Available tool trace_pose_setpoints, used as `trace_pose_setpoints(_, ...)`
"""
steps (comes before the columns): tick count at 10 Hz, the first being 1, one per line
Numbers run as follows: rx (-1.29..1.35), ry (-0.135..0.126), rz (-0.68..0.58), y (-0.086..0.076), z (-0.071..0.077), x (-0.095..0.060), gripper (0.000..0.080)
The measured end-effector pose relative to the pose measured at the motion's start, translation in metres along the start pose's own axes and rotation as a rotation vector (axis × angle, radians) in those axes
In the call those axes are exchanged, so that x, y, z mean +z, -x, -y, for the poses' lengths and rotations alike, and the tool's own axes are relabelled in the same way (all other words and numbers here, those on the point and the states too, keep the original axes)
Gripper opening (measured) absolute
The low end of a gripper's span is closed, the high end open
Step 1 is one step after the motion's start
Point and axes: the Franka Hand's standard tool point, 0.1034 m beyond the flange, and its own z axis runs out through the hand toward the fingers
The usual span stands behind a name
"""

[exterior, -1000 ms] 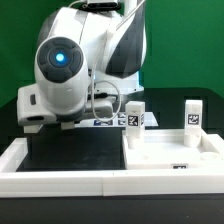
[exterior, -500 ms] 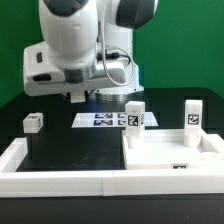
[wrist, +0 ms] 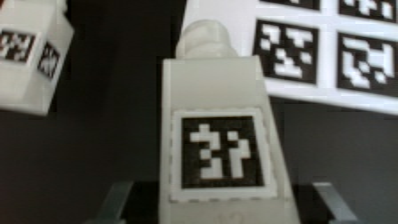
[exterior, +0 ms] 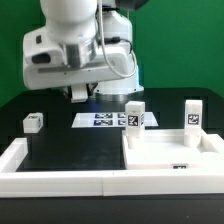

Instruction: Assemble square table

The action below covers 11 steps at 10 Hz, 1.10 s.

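The square tabletop (exterior: 172, 152) lies at the exterior view's right, inside the white border wall. Two white tagged legs (exterior: 135, 115) (exterior: 192, 115) stand upright at its far corners. A third leg (exterior: 33, 122) (wrist: 32, 60) lies on the black table at the exterior view's left. My gripper (exterior: 80, 96) (wrist: 221, 205) hangs raised above the table, to the left of the marker board. It is shut on another white leg (wrist: 214, 130), which sits lengthwise between the jaws with its tag facing the wrist camera. In the exterior view the held leg shows below the hand.
The marker board (exterior: 105, 120) (wrist: 329, 45) lies flat behind the tabletop. The white border wall (exterior: 60, 182) runs along the front and the left side. The arm's bulky body (exterior: 75, 45) fills the upper middle of the exterior view.
The arm has risen from low over the table's left side and drawn back, uncovering the lying leg and the marker board. The jaws have stayed the same width.
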Motion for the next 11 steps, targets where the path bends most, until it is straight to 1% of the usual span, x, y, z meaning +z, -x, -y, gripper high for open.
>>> trace_pose_setpoints(1,-0.002,0.009,-0.063,-0.01,0.002,-0.013,0.0292)
trace_pose_setpoints(2,-0.007,0.018,-0.105,-0.016,0.009,-0.032,0.0292)
trace_pose_setpoints(3,-0.013,0.022,-0.181,-0.025,0.015,-0.055,0.0292)
trace_pose_setpoints(4,-0.025,0.047,-0.269,-0.032,0.018,-0.064,0.0292)
trace_pose_setpoints(6,-0.033,0.068,-0.407,-0.032,0.013,-0.061,0.0294)
trace_pose_setpoints(7,-0.038,0.082,-0.45,-0.032,0.012,-0.06,0.0294)
trace_pose_setpoints(8,-0.04,0.095,-0.514,-0.037,0.011,-0.063,0.0294)
trace_pose_setpoints(9,-0.026,0.075,-0.56,-0.044,0.022,-0.071,0.0294)
trace_pose_setpoints(10,0.001,0.04,-0.663,-0.06,0.042,-0.089,0.0294)
trace_pose_setpoints(11,0.019,0.021,-0.702,-0.069,0.054,-0.097,0.0294)
